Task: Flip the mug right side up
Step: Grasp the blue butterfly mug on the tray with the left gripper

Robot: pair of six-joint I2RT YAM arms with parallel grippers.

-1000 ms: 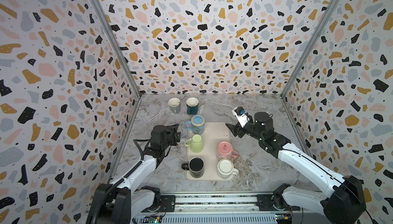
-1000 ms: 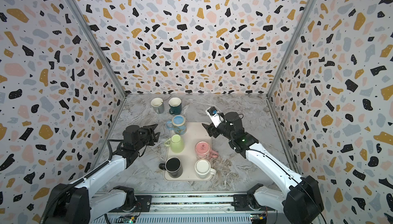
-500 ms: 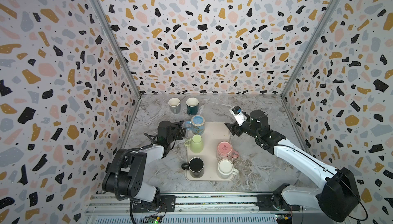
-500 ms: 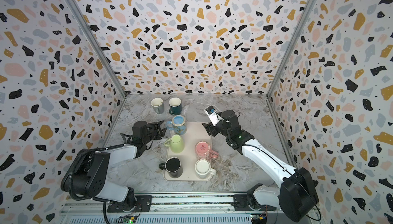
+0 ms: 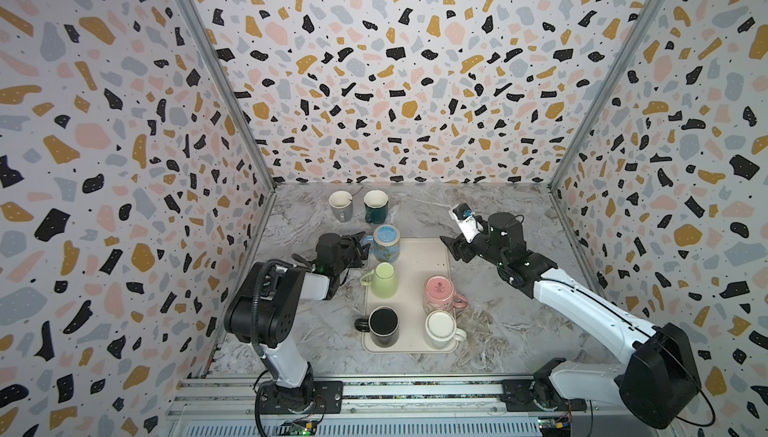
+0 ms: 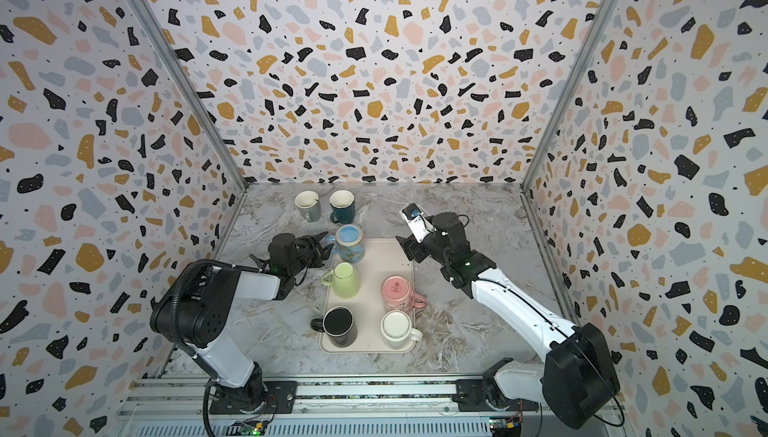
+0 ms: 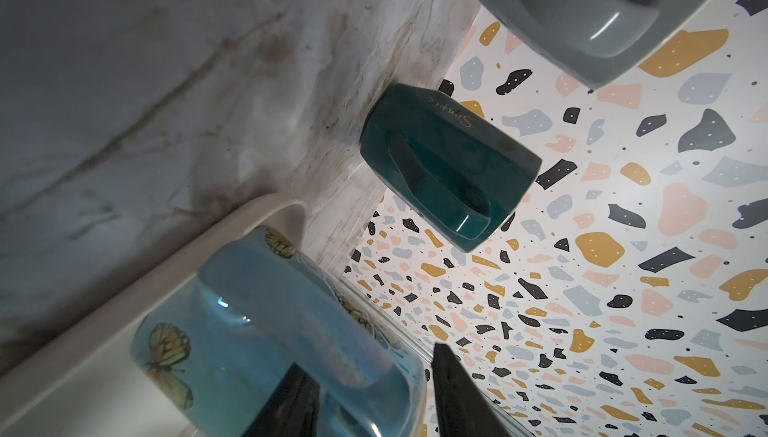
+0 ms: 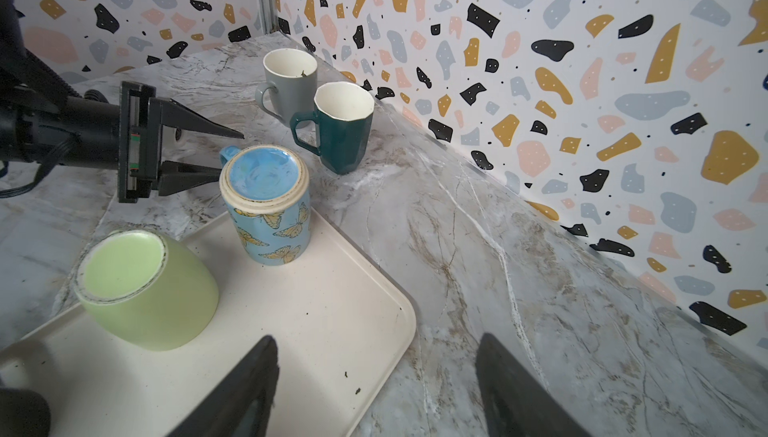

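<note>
Partly cut off: blue mug

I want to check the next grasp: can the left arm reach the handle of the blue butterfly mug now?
Probably yes. The left gripper is open right at the handle of the blue butterfly mug, nothing lies between them, and the teal mug stands apart.

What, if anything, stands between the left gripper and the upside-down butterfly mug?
Nothing visible. The left gripper has its open jaws on either side of the butterfly mug handle. The green mug sits apart on the tray, off that line.
</note>
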